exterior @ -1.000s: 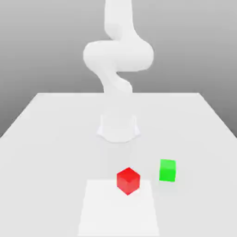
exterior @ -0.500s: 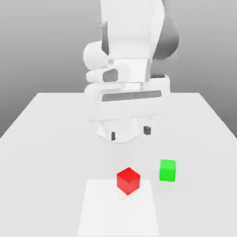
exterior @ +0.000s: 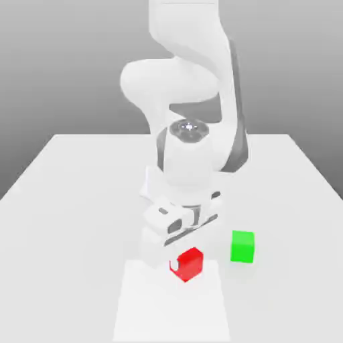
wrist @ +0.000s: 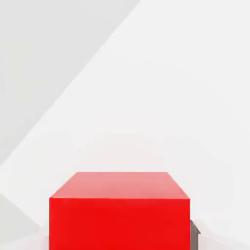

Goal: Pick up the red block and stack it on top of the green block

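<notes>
Grey backdrop (exterior: 53,67) is standing behind a pale desk (exterior: 60,228), where a white patch (exterior: 167,311) is lying flat. Over it the end effector (exterior: 187,263) is holding its open fingers around the red block (exterior: 191,266), not yet gripping it, near the patch's edge. That block is looking stiff, probably light, its smooth faces perhaps inviting slips. Beside it, the green block (exterior: 242,247) is waiting clear, nothing blocking its top.

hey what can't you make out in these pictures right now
- Top of the red block: partly hidden in the exterior view by the gripper over it.
- Lower part of the red block: cut off by the hand view's edge.
- Arm's base: mostly hidden in the exterior view by the arm and hand in front.
</notes>
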